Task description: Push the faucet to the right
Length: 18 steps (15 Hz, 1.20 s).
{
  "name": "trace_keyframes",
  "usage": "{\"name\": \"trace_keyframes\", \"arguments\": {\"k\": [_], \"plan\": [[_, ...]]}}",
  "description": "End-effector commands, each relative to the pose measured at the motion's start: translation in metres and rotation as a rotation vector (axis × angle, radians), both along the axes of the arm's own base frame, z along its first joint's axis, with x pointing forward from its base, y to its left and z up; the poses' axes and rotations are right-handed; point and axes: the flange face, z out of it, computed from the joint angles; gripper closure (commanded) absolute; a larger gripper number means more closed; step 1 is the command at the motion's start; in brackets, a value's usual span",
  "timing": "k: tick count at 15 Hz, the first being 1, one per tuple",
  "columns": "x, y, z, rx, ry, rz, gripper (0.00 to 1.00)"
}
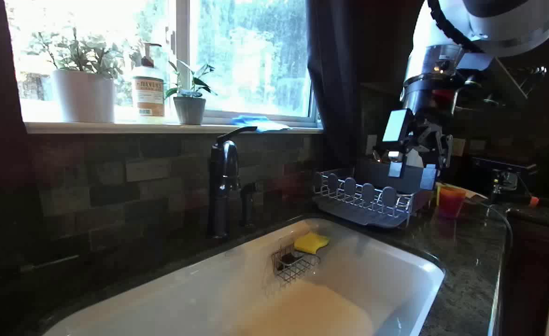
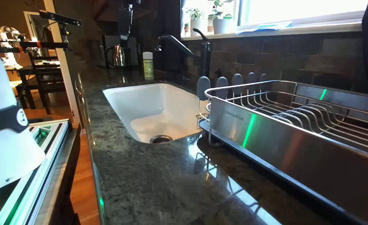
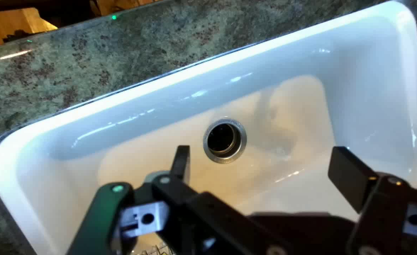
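The faucet is a dark metal post with a lever on top, behind the sink, in both exterior views (image 1: 218, 191) (image 2: 205, 59). Its arched spout (image 2: 175, 40) reaches out over the sink in an exterior view. The faucet itself is out of the wrist view. My gripper (image 1: 411, 172) points down, well apart from the faucet, to its left in that exterior view. In the wrist view the gripper (image 3: 261, 163) is open, its fingers wide apart with nothing between them, above the white sink (image 3: 194, 76) and its drain (image 3: 224, 140).
A wire dish rack stands beside the sink in both exterior views (image 1: 363, 200) (image 2: 296, 143). A yellow sponge (image 1: 311, 242) sits by a wire caddy (image 1: 298, 269) in the sink. A red-orange cup (image 1: 451, 201) is near the rack. Pots and a soap bottle (image 1: 148, 91) line the sill.
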Motion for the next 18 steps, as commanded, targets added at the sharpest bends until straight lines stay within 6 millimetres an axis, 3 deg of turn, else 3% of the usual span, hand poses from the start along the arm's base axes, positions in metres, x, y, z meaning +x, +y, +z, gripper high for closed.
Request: {"name": "trace_keyframes", "arguments": {"k": [1,4,6,12,16,17,18], "plan": [[0.000,0.000,0.000,0.000,0.001,0.000,0.00],[0.000,0.000,0.000,0.000,0.001,0.000,0.00],[0.002,0.031,0.017,-0.067,-0.034,0.013,0.00],[0.014,0.158,0.070,-0.304,-0.132,-0.009,0.00],[0.041,0.207,0.091,-0.381,-0.232,-0.032,0.00],[0.050,0.215,0.094,-0.375,-0.238,-0.026,0.25],[0.059,0.225,0.096,-0.357,-0.247,-0.015,0.26]]}}
